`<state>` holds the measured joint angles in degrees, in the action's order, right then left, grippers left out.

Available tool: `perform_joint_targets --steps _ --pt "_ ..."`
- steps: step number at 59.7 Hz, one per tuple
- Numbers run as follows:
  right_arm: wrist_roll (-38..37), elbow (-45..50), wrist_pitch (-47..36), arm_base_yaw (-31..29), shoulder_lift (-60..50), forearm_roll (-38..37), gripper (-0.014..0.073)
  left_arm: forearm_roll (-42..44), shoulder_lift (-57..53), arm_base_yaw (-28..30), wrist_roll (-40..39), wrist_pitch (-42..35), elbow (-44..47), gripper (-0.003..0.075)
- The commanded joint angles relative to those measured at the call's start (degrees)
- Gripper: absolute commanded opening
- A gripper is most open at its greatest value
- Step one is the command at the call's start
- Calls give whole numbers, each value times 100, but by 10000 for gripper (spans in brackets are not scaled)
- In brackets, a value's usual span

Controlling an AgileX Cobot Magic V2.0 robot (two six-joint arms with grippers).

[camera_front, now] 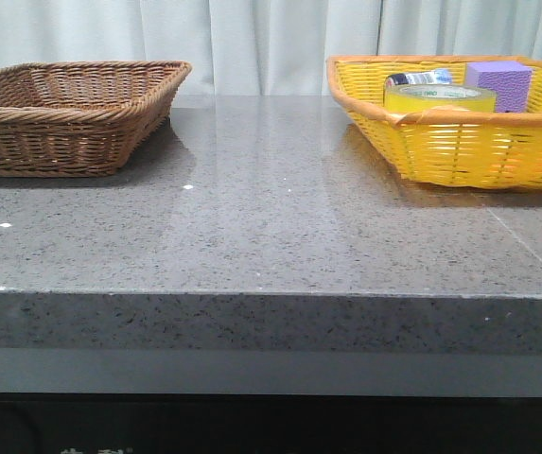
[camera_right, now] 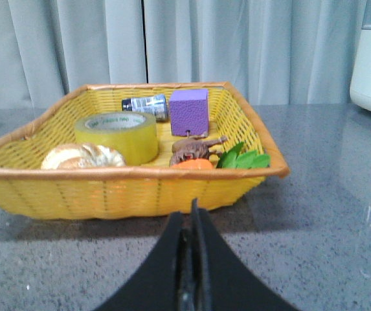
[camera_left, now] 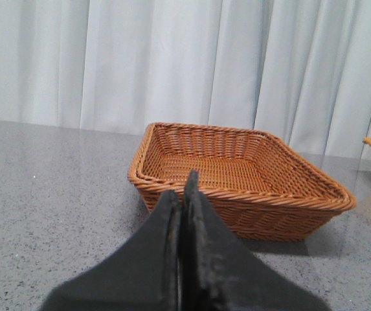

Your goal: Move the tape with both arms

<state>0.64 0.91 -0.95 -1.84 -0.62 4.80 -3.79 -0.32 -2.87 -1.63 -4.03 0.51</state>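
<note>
Wide roll of translucent yellow packing tape [camera_right: 116,135] lying flat in yellow woven basket [camera_right: 140,188] on grey stone bench [camera_front: 271,236]. Probably light, stiff, slick-sided; best pinched across the wall through the core. Left hand [camera_left: 184,214], right hand [camera_right: 191,227] both pressed together, empty.

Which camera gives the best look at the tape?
The right wrist view: the whole tape shows inside the yellow basket. The front view shows only its top above the rim. The left wrist view misses it.
</note>
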Motion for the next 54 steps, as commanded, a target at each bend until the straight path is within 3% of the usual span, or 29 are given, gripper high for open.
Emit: perform_joint_targets --steps 1,13,25,43,54 --pt "37 -480 -390 -18 -146 94 -69 -77 -101 -5 -33 -452 -132 -20" --pt "42 -1531 462 -18 -23 89 -69 -77 -63 -5 -33 151 -1051 -20" --pt "42 -2782 1198 -18 616 89 -69 -77 300 -5 -33 1294 -2343 -20" --pt "42 -4551 2603 -18 1928 89 -69 -77 1655 -5 -33 3092 -4160 -20" --pt "42 -4984 3115 -18 2544 89 -69 -77 2435 -5 -33 3573 -4654 -20"
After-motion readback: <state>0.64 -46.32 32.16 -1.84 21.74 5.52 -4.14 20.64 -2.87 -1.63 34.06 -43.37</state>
